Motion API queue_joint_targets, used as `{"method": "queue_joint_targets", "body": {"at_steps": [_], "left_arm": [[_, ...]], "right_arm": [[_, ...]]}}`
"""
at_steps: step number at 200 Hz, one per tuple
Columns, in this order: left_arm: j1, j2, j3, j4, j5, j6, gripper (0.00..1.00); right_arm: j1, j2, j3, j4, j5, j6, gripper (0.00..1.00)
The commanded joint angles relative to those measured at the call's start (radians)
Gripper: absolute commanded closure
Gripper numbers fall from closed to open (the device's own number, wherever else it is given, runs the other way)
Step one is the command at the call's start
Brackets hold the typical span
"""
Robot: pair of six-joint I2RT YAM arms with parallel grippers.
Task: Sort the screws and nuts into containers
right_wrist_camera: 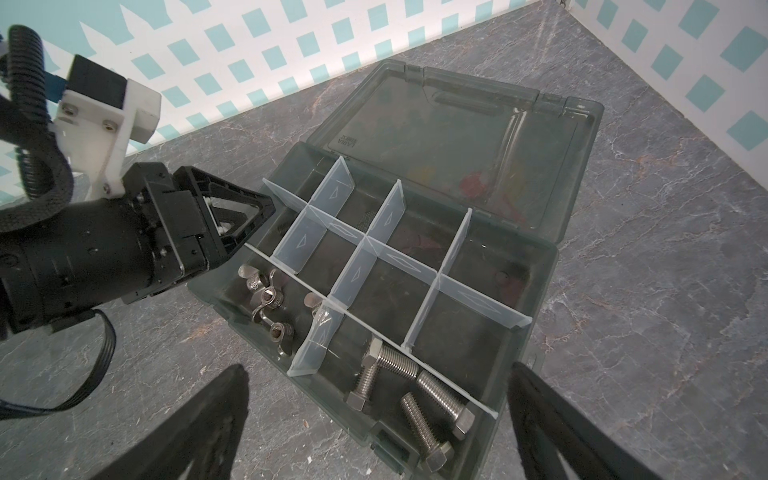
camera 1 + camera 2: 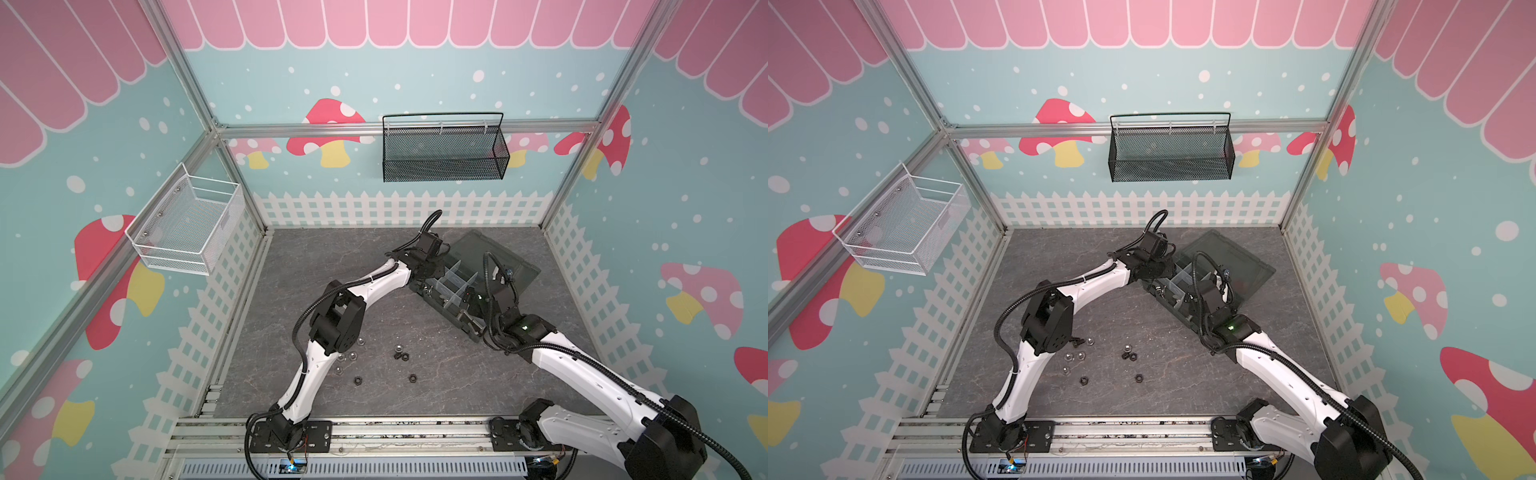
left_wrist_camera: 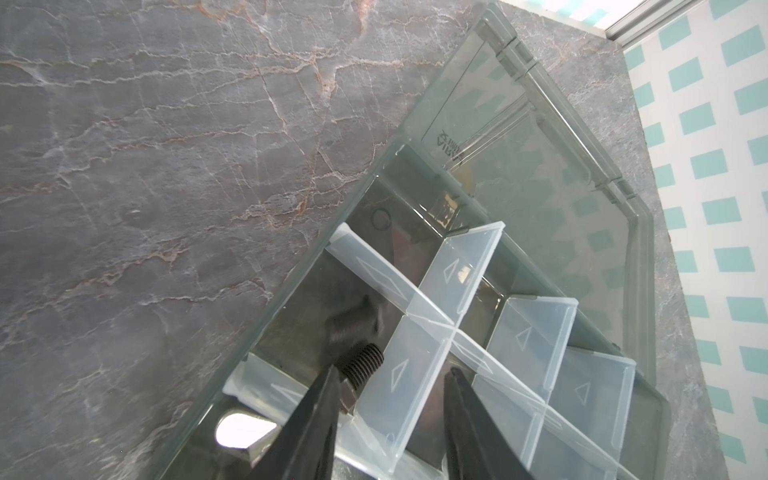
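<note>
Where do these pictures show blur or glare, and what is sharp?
Left wrist view: one black screw in the organizer box is smeared by blur, a white glare patch sits on the box floor, and the lid mirrors the fence pattern. Right wrist view: the silver screws are sharp, but the right gripper has dark, soft fingers.

We see the open grey-green organizer box [image 1: 536, 266] holding four silver bolts [image 1: 419, 399], with wing nuts [image 1: 266, 297] in the adjoining compartment; black and silver hex nuts [image 2: 401, 355] lie loose on the surface [image 2: 457, 374].
</note>
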Motion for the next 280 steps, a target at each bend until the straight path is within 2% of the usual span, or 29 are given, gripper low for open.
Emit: {"method": "queue_joint_targets", "body": {"at_steps": [1,38,73,123,153,168,195,225,252,280], "left_arm": [[-0.006,-0.014,0.021,-0.016,-0.017,0.010,0.57],[-0.005,-0.115,-0.050,-0.015,-0.056,0.016,0.56],[-0.006,-0.265,-0.212,-0.006,-0.119,-0.003,0.49],[-0.006,-0.554,-0.576,0.047,-0.201,-0.038,0.26],[-0.006,-0.751,-0.807,0.049,-0.285,-0.084,0.10],[-0.006,-0.849,-0.917,0.040,-0.332,-0.121,0.05],[-0.003,-1.016,-1.076,-0.017,-0.409,-0.207,0.02],[0.022,-1.186,-1.236,-0.071,-0.431,-0.322,0.01],[0.079,-1.306,-1.357,-0.103,-0.399,-0.391,0.03],[0.156,-1.381,-1.438,-0.108,-0.311,-0.414,0.09]], "right_arm": [[-0.006,-0.010,0.000,-0.016,0.006,0.020,0.02],[-0.006,-0.009,-0.004,-0.015,0.006,0.020,0.02],[-0.006,-0.007,-0.005,-0.015,0.009,0.017,0.02],[-0.007,-0.004,-0.012,-0.015,0.007,0.010,0.02],[-0.007,0.005,-0.014,-0.014,0.006,0.013,0.02],[-0.006,0.012,-0.011,-0.012,0.002,0.012,0.02],[-0.007,0.025,-0.007,-0.011,0.000,0.011,0.02],[-0.006,0.039,0.001,-0.006,-0.012,0.007,0.02],[-0.006,0.054,0.012,0.002,-0.034,0.004,0.02],[-0.006,0.070,0.015,0.012,-0.051,0.011,0.02]]}}
